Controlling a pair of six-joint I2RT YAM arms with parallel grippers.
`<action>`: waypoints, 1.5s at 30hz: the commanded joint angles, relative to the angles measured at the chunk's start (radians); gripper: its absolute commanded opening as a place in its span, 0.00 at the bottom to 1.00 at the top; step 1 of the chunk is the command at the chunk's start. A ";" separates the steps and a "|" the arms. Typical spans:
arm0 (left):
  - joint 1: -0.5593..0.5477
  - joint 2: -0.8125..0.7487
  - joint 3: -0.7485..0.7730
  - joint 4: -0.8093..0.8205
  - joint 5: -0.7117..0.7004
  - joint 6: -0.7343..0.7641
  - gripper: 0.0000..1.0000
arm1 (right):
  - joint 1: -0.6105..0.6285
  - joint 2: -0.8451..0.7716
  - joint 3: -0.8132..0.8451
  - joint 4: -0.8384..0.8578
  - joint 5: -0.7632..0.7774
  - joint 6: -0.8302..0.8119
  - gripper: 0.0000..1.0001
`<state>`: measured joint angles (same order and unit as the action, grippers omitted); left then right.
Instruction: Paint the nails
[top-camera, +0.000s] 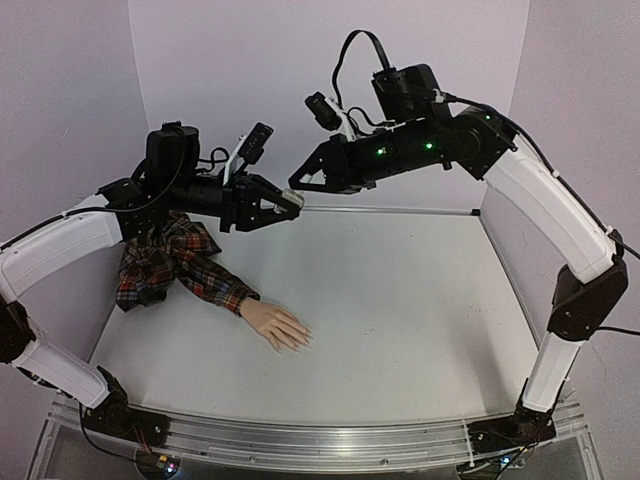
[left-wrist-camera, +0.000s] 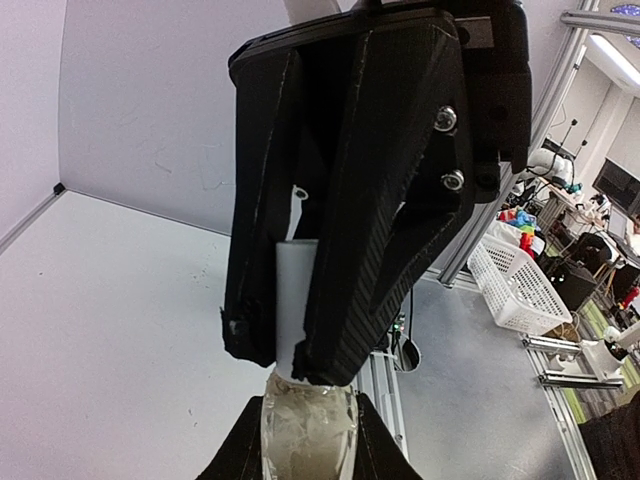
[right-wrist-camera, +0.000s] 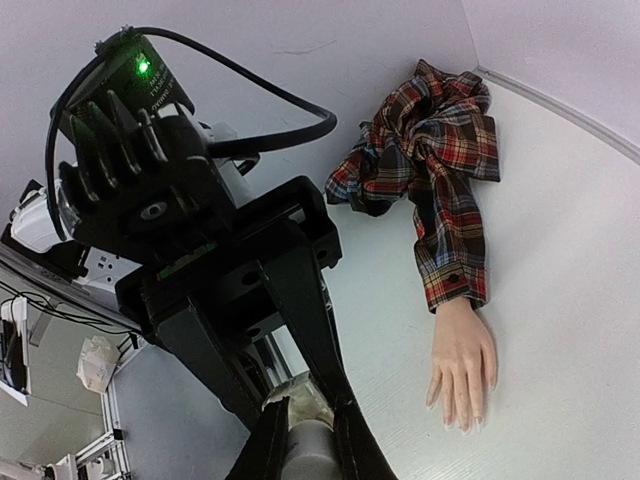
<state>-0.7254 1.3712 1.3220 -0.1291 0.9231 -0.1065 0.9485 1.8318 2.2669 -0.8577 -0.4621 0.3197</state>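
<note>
Mid-air, L+R fingers (left-wrist-camera: 370, 200) pinch bottle (left-wrist-camera: 305, 430).

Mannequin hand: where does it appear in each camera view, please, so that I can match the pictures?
Top external: the mannequin hand lies left of centre, in the lower half, fingers pointing to the lower right.
Left wrist: not in it.
Right wrist: lower right, fingers pointing down.
Shared landmark: the red plaid sleeve joins its wrist in both of those views.
</note>
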 joint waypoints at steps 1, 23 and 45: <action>-0.002 -0.028 0.030 0.070 0.065 -0.017 0.00 | 0.000 -0.050 0.002 0.020 -0.017 -0.056 0.00; -0.002 0.021 0.042 0.181 0.406 -0.166 0.00 | 0.000 -0.112 -0.092 0.052 -0.402 -0.632 0.00; -0.002 0.044 0.052 0.190 0.340 -0.166 0.00 | 0.001 -0.146 -0.137 0.077 -0.349 -0.616 0.00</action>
<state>-0.7368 1.4189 1.3220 0.0273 1.3080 -0.2880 0.9445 1.7203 2.1288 -0.7832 -0.7970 -0.3432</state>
